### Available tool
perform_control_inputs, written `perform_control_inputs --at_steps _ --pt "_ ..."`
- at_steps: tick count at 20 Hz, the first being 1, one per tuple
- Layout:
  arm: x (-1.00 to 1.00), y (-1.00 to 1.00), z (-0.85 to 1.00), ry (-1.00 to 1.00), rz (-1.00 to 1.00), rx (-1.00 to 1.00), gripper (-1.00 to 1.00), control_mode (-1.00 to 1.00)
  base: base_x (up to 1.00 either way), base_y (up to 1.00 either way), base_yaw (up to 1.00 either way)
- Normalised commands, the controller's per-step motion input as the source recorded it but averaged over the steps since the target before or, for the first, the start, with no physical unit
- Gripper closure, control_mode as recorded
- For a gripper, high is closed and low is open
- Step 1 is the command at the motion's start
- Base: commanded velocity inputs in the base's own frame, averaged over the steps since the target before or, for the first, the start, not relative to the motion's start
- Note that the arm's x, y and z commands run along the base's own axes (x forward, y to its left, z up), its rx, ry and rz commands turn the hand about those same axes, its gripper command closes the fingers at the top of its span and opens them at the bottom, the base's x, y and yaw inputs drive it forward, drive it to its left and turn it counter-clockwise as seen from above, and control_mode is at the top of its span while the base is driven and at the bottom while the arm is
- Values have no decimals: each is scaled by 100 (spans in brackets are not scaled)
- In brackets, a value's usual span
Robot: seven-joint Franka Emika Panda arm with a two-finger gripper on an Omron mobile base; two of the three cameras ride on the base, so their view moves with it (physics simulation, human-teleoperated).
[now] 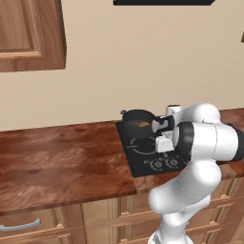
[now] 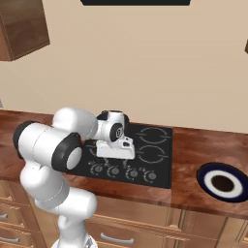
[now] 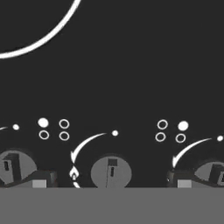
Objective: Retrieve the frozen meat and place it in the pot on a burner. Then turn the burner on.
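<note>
The dark round pot stands on the back left burner of the black cooktop. The orange-brown frozen meat lies inside it. My gripper hangs over the cooktop's front strip of knobs, pointing down, in front of the pot. In the hand view the gripper is open, with nothing held. Its fingertips stand on either side of a grey round knob, just above it. Two more knobs flank it.
A wooden counter runs left of the cooktop, with cabinets and drawers below and a wall cabinet above. A dark blue bowl with a white ring sits on the counter right of the cooktop. A burner ring lies beyond the knobs.
</note>
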Motion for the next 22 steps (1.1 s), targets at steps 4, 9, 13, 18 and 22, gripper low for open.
perform_control_inputs --at_steps 4,9,13,18,22 --pt "-21 0 -41 0 -1 0 -100 -100 0 0 0" --pt "-24 0 -6 0 0 0 -100 -100 0 0 0" --pt "-17 0 -2 0 0 0 -100 -100 0 0 0" --pt "7 0 0 0 0 0 -100 -100 0 0 0" --pt "25 0 -2 0 0 0 -100 -100 0 0 0"
